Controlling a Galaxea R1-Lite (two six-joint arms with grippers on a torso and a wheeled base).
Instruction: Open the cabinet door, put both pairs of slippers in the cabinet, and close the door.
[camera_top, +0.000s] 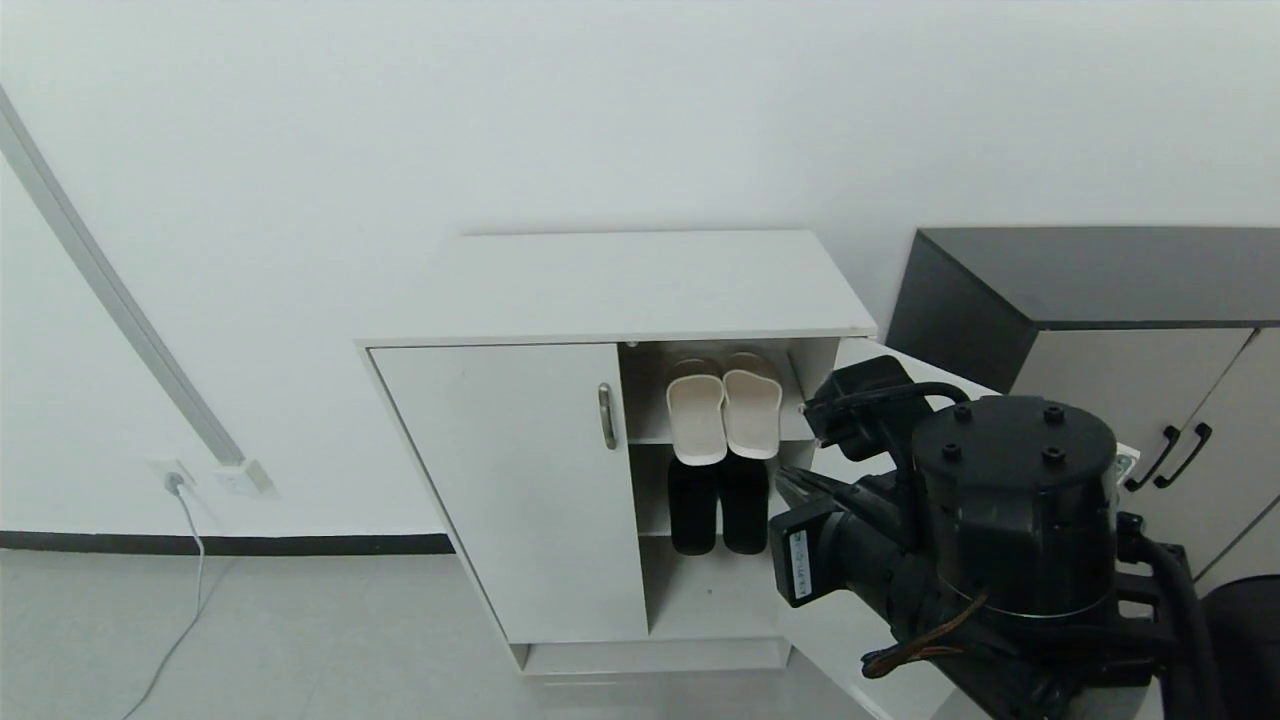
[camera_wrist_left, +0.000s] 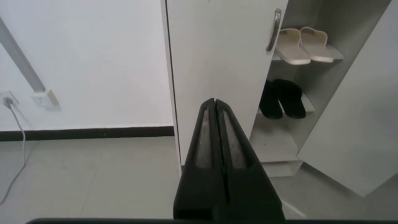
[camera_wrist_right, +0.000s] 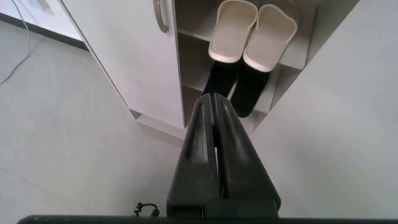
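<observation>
Left pincer: fingers pressed together, carrying nothing, facing the closed left door.
Cabinet: cream slippers are lying on the upper shelf and black slippers on the shelf below.
Open right door: probably a stiff, light panel, best pushed near its free edge.
Right pincer: closed and empty, near that door.
Open floor is lying to the left.
</observation>
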